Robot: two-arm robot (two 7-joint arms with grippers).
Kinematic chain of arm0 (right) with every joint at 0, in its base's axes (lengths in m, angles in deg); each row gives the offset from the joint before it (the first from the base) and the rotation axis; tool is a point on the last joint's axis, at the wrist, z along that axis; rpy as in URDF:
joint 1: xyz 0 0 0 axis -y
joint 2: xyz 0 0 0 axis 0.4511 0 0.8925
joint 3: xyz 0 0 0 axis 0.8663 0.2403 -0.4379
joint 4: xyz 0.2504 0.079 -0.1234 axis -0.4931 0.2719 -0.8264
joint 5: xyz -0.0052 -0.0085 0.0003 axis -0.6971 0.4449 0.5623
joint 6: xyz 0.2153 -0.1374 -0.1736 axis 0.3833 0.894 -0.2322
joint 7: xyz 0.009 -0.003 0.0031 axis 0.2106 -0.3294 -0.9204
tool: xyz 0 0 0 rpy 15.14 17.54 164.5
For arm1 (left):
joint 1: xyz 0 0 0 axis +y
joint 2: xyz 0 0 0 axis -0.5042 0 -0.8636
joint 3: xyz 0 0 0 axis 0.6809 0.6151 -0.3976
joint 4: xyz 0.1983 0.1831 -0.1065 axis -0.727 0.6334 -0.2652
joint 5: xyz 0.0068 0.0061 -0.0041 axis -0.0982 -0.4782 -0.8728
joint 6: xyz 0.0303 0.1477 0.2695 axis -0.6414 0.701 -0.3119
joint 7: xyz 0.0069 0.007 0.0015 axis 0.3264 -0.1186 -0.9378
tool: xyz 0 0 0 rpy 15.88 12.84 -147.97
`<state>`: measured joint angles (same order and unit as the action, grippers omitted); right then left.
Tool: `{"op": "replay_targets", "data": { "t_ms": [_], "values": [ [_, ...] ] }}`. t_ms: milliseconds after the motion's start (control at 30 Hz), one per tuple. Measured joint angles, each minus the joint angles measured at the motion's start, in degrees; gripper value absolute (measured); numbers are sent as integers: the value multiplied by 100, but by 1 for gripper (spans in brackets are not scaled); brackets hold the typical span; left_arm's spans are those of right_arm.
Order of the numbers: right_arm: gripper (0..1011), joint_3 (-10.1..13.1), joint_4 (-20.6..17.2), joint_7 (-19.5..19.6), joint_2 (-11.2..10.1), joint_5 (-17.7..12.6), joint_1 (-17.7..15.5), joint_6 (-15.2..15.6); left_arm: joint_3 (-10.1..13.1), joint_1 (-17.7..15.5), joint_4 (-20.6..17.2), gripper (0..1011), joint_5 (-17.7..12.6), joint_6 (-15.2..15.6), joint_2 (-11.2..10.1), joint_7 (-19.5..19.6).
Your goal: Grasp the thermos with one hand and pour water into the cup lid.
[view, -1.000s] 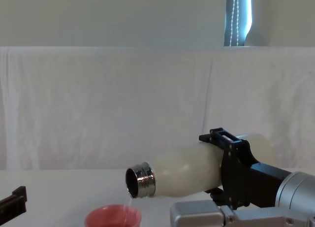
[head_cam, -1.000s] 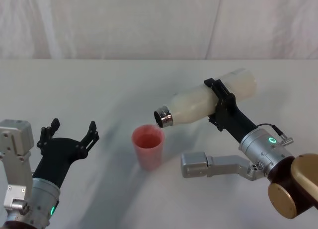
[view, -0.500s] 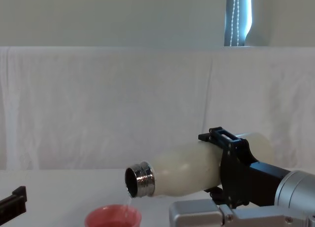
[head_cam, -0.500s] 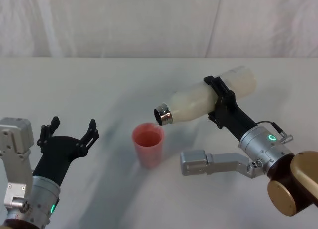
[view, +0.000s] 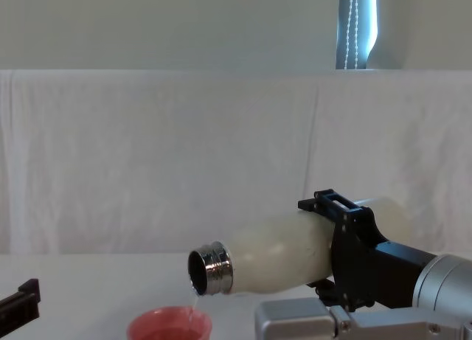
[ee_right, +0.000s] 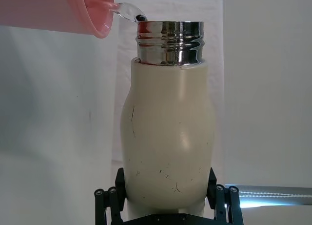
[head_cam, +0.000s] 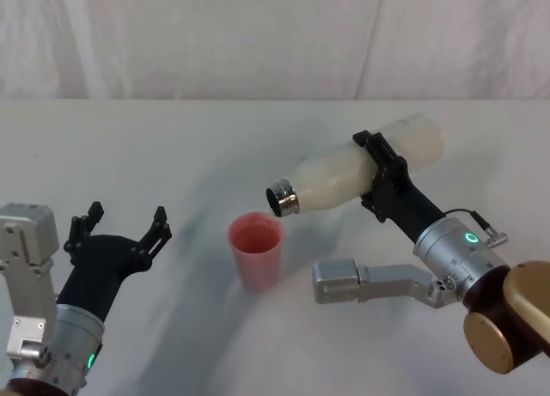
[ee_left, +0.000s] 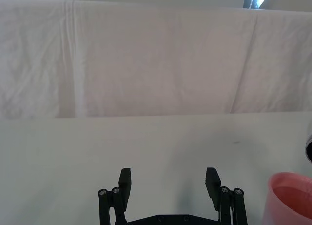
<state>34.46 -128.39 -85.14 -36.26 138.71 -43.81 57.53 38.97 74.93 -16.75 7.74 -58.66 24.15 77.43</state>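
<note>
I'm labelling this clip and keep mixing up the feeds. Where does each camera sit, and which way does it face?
Head: high, looking down at the table; both arms, right gripper clamping the thermos over the cup lid.
Chest: low, facing forward; thermos from the side.
Left wrist: past the open left gripper toward the backdrop.
Right wrist: along the thermos to its neck.
Shared: thermos and cup lid in head, chest and right wrist.

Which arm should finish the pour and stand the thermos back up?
Right. The right gripper already clamps the tilted thermos over the cup lid; the left gripper is open and off to the side.
</note>
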Motion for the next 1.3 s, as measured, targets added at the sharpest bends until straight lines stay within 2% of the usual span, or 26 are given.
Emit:
{"op": "replay_targets", "data": {
  "t_ms": [600,1300],
  "values": [
    [956,8,12,-15,6,3,-4,12,0,0,0,1001,0,0,0,0],
    [956,84,-3,-49,73,-156,-57,1,0,0,0,1001,0,0,0,0]
  ]
}}
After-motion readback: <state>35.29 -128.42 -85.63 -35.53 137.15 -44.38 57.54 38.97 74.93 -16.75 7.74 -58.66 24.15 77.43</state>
